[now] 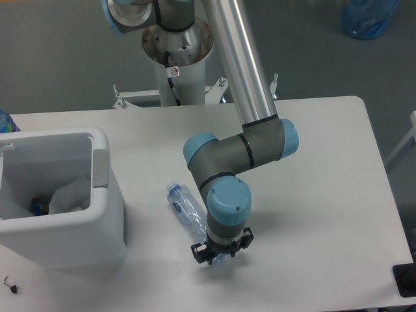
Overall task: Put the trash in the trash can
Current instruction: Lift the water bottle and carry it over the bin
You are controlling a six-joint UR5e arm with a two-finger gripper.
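White table, bottle lying flat, gripper low over its lower end, jaws hidden so grip unclear — wants a square, centred pinch before lifting binward.

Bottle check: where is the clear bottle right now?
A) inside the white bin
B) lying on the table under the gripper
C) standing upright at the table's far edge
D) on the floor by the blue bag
B: the bottle lies flat on the table, its lower end beneath the gripper.

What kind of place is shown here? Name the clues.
Probably a robotics lab or test cell: an arm on a pedestal beside a plain white table, with a staged bottle and bin.
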